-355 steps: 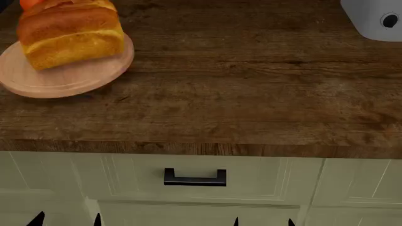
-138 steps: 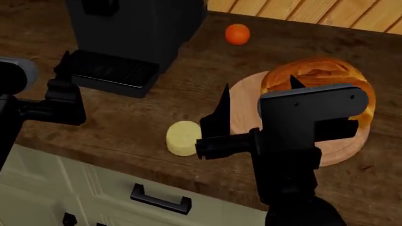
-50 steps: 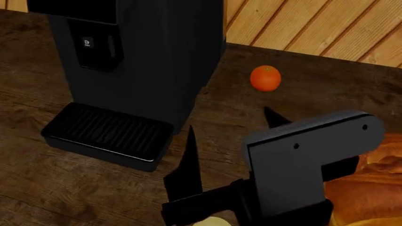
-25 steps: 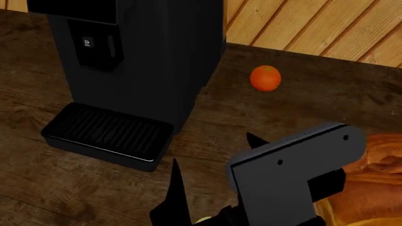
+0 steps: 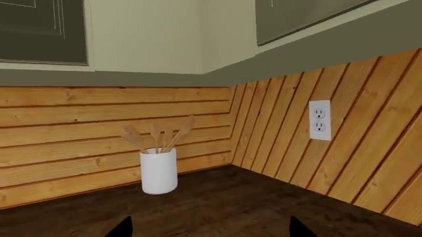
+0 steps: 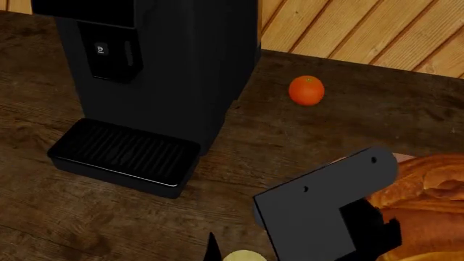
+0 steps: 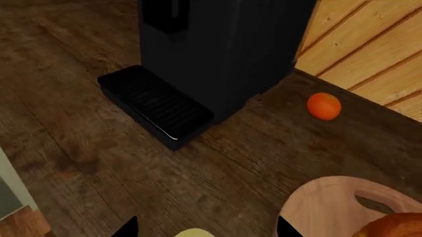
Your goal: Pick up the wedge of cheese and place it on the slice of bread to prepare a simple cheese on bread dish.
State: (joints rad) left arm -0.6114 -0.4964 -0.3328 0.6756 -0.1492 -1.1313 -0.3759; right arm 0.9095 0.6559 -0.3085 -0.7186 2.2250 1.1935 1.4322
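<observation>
The wedge of cheese (image 7: 193, 233) is a pale yellow puck on the dark wooden counter. It lies between the spread fingertips of my right gripper (image 7: 207, 230), which is open and not touching it. In the head view the cheese (image 6: 243, 256) peeks out at the bottom edge beside one black fingertip (image 6: 212, 247), under the arm's black wrist housing (image 6: 323, 215). The slice of bread (image 6: 427, 209), a golden-brown loaf, sits on a round pale wooden board (image 7: 329, 202) just right of the cheese. My left gripper (image 5: 211, 231) is open and empty, facing a wall corner, out of the head view.
A tall black coffee machine (image 6: 160, 65) with a drip tray (image 6: 123, 155) stands at the left. A small orange fruit (image 6: 307, 90) lies behind the board. A white holder of wooden utensils (image 5: 159, 170) and a wall outlet (image 5: 319, 120) face the left wrist. A wooden plank wall (image 6: 362, 27) runs behind the counter.
My right gripper has sunk toward the bottom of the head view, down around the cheese. More of the loaf and the cheese top now show. The head view itself has not shifted over the last second.
</observation>
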